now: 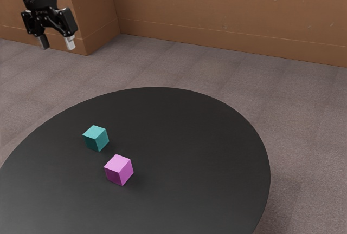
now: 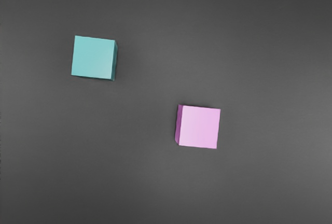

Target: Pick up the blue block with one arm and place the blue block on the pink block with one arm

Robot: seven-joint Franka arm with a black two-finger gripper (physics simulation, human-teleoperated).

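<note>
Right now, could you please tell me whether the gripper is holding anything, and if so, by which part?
Nothing is held: the gripper hangs open above the table, where the blue block and pink block sit apart.

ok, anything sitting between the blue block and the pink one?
Nothing. The blue block and pink block sit apart with bare dark table between them. This is plainest in the wrist view, and the exterior view agrees.

The hand (image 1: 56,43) hangs high, fingers (image 1: 70,42) seemingly spread apart.
</note>
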